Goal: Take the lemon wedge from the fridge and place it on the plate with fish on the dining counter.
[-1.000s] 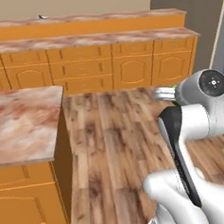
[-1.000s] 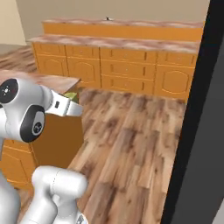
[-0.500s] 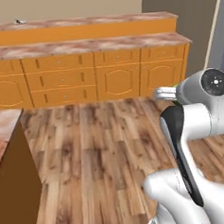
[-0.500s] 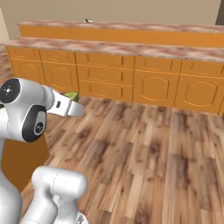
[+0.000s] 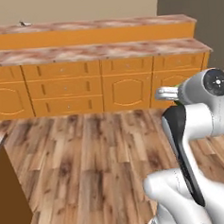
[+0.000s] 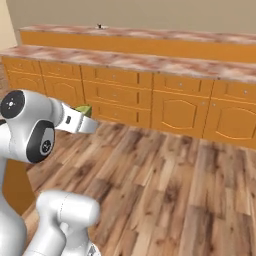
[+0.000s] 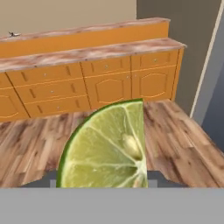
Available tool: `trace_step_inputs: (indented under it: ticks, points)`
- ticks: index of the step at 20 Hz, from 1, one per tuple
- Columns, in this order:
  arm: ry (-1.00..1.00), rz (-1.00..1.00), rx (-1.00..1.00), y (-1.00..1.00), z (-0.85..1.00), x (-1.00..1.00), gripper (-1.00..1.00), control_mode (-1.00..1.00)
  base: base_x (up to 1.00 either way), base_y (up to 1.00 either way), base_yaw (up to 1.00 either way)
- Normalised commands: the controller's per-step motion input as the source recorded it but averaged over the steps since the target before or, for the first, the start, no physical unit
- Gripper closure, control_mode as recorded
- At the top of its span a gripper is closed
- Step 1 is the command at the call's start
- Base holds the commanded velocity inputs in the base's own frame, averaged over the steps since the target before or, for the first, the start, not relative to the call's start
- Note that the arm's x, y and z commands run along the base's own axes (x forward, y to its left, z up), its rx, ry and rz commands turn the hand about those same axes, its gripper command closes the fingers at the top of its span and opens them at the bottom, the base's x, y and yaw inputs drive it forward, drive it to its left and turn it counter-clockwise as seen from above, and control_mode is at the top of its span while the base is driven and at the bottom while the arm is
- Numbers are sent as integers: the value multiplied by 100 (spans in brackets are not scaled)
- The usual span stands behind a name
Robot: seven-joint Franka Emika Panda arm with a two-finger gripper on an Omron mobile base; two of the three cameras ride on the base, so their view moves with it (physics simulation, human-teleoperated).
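Observation:
The lemon wedge [image 7: 109, 148] sits right in front of the hand camera, cut face toward me, green rind along its left edge. My gripper [image 6: 81, 114] is shut on it; in the right base view only the wedge's green tip [image 6: 83, 108] pokes out above the fingers. Seen from the left base, the hand [image 5: 168, 94] is held out at chest height over the wood floor. Far ahead runs the dining counter [image 5: 79, 26], its marbled top above a plain orange front. A tiny object [image 5: 24, 24] lies on its left part, too small to identify.
A lower row of orange cabinets [image 5: 83, 85] with a marbled top stands in front of the dining counter. Wood floor [image 5: 88, 158] stretches between me and them. The island's brown corner [image 5: 8, 187] is close at the lower left. A dark grey wall [image 5: 191, 1] rises at the right.
Both base pictures have shifted: the base has driven forward, so the island has slid off to the left and the cabinet row now faces me. The arm keeps its pose and its grip on the wedge.

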Motion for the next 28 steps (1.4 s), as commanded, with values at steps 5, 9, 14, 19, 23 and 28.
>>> trace_step_inputs:
  ticks: [5, 9, 14, 19, 23, 28]
  points:
    - [0, 0, 0, 0, 0, 0, 100, 100, 100, 0, 48]
    - [0, 0, 0, 0, 0, 0, 100, 100, 100, 0, 54]
    - [0, 0, 0, 0, 0, 0, 100, 100, 100, -26, 46]
    - [0, 0, 0, 0, 0, 0, 100, 100, 100, -25, 52]
    - [0, 0, 0, 0, 0, 0, 100, 100, 100, -26, 54]
    - [0, 0, 0, 0, 0, 0, 100, 100, 100, -23, 56]
